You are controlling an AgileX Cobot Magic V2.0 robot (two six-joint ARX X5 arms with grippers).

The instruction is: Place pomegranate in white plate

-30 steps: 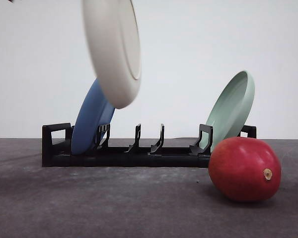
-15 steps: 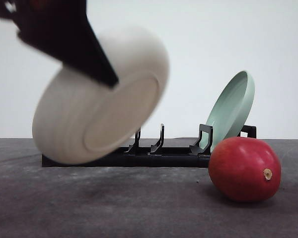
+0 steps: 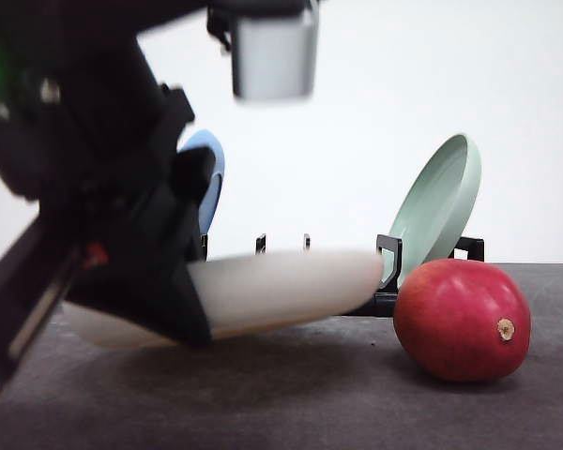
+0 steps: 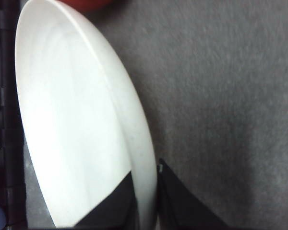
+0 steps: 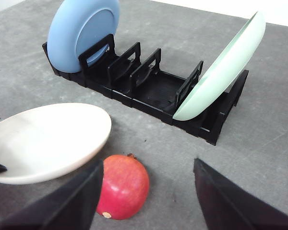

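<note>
The pomegranate (image 3: 462,319) is a glossy red fruit lying on the grey table at the right, just in front of the rack's right end. My left gripper (image 3: 192,319) is shut on the rim of the white plate (image 3: 281,291), which it holds almost flat and low over the table, left of the fruit. In the left wrist view both fingers (image 4: 182,208) pinch the white plate's (image 4: 77,120) edge. In the right wrist view my right gripper (image 5: 146,196) stands open above the pomegranate (image 5: 123,186), with the white plate (image 5: 48,139) beside it.
A black dish rack (image 5: 149,81) stands behind, holding a blue plate (image 5: 81,28) at one end and a pale green plate (image 5: 225,67) leaning at the other. The green plate (image 3: 436,206) tilts just behind the fruit. Bare grey table lies in front.
The white plate has swung down from high and tilted to nearly flat, low over the table in front of the rack, with the left arm following. The pomegranate has not moved.
</note>
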